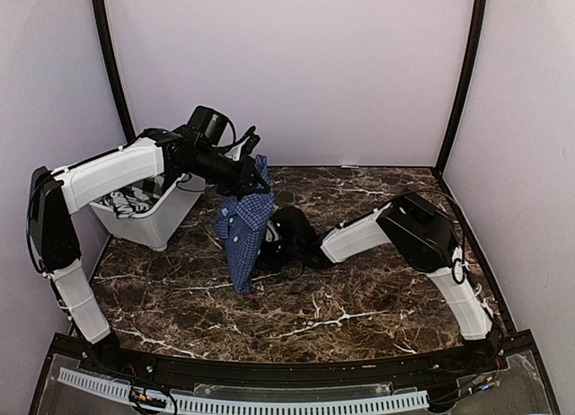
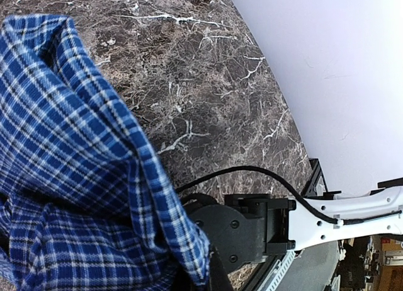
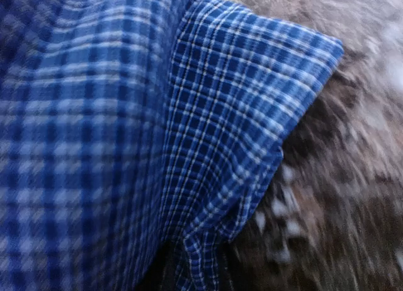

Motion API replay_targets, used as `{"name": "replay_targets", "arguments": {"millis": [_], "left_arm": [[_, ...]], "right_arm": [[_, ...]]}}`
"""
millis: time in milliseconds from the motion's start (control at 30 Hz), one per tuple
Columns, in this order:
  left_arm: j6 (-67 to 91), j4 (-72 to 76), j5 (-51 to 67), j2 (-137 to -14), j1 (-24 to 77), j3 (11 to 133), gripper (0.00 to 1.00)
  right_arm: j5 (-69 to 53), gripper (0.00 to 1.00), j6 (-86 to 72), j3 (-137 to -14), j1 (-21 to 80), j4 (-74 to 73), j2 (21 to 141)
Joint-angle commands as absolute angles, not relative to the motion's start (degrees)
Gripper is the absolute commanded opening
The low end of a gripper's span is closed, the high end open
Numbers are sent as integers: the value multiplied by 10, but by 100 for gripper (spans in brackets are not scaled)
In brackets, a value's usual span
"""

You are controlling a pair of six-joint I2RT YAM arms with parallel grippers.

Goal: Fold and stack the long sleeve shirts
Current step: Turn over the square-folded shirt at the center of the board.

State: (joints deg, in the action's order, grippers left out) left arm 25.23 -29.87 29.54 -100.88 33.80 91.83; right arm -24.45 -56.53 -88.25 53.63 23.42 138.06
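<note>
A blue checked long sleeve shirt [image 1: 244, 226] hangs bunched above the marble table, its lower end near the tabletop. My left gripper [image 1: 259, 171] is shut on its top, and in the left wrist view the cloth [image 2: 75, 146] covers the fingers. My right gripper [image 1: 274, 240] presses against the shirt's right side low down. In the right wrist view the cloth [image 3: 126, 114] fills most of the frame, and a pleat of it gathers down between the dark fingers of the right gripper [image 3: 192, 272], which is opening. The right arm's black wrist [image 2: 245, 228] shows just past the hanging cloth.
A white plastic bin [image 1: 153, 222] stands at the left of the table, behind the left arm, with black-and-white cloth [image 1: 135, 199] inside. Dark marble tabletop [image 1: 359, 289] stretches to the right and front. Lilac walls close in the back and sides.
</note>
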Motion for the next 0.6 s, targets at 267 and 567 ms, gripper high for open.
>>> {"name": "replay_targets", "arguments": {"millis": [267, 567], "left_arm": [[240, -286, 312, -1035, 329, 942, 0], [240, -286, 312, -1034, 321, 952, 0]], "right_arm": [[-213, 27, -589, -696, 512, 354, 1249], [-178, 15, -562, -686, 530, 234, 1217]]}}
